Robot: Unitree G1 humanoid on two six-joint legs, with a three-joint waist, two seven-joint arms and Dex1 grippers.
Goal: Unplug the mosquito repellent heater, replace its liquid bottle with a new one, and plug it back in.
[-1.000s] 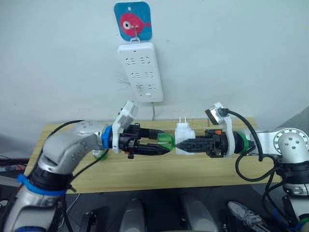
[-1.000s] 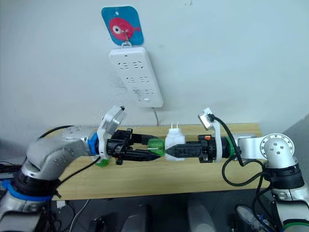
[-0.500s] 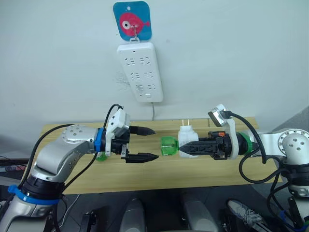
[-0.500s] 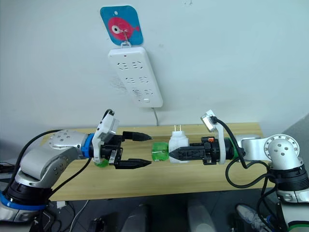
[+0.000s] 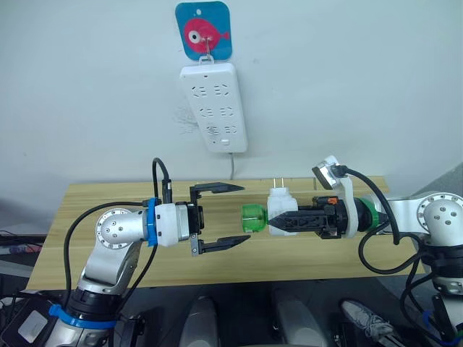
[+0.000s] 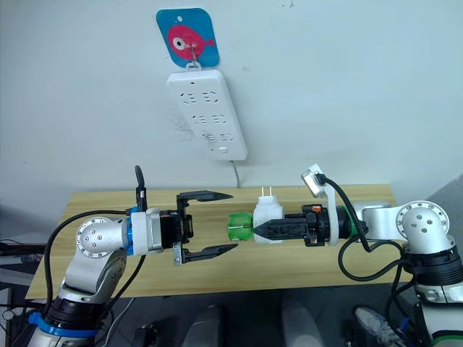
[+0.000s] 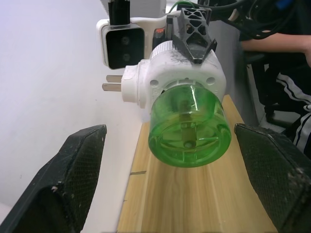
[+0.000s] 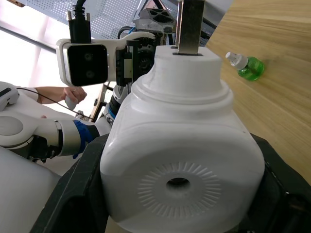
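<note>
- Two grippers I see above the wooden table [image 5: 108, 267], facing each other at about the same height
- My right gripper [image 5: 278, 221] is pinching the mosquito repellent heater [image 5: 278, 207] from both sides; the heater is held in the air, with its two metal prongs [image 5: 275, 183] pointing at the wall; the round vent hole [image 8: 178, 183] looks toward the right wrist camera
- A green liquid bottle [image 5: 251, 218] is attached to the heater and sticks out sideways toward my left gripper; in the left wrist view I see its round bottom [image 7: 188, 127] straight ahead
- My left gripper [image 5: 233, 214] is spread wide, one finger [image 5: 217, 188] toward the wall and one finger [image 5: 222, 244] toward the front; it holds nothing; the bottle is just beside the fingertips, not touching them
- A second green bottle [image 8: 247, 65] lies on the table, well apart
- The white power strip [image 5: 213, 107] hangs on the wall under a blue fish hook [image 5: 205, 30]; I see no plug in its sockets
- A person sits at the edge of the left wrist view [image 7: 286, 53]
</note>
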